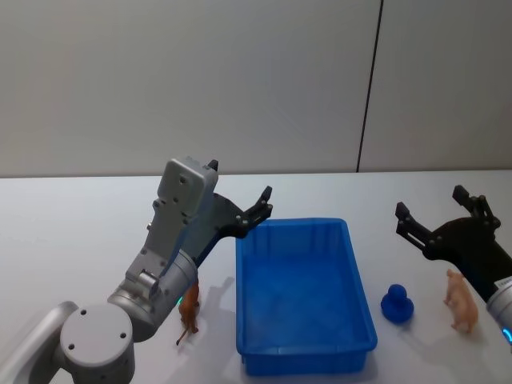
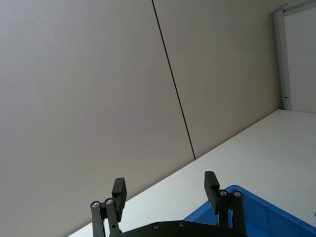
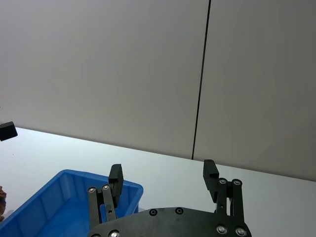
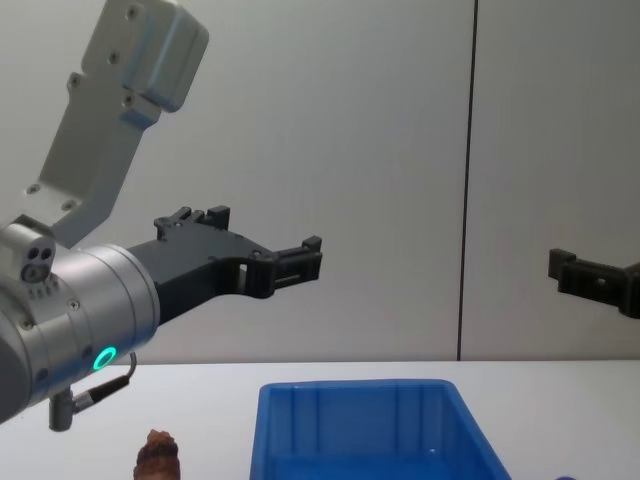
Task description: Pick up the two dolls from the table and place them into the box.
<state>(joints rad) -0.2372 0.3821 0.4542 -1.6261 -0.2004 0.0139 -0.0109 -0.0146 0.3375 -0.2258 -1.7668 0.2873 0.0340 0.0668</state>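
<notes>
I see L gripper (image 2: 165, 185) and R gripper (image 3: 163, 173) both spread wide, empty, raised either side of box (image 1: 304, 225). On table (image 1: 80, 240): brown doll (image 1: 189, 314) just left of box, pink doll (image 1: 461, 300) right, blue toy (image 1: 397, 304) between.

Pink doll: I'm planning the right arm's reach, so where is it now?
In the head view the pink doll stands on the table on the robot's right, just right of a small blue toy beside the box.

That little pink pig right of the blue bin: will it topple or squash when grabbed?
Probably stiff: the pig stands upright on small legs. That narrow footing suggests a nudge could tip it. Far smaller than the bin, so likely light.
</notes>
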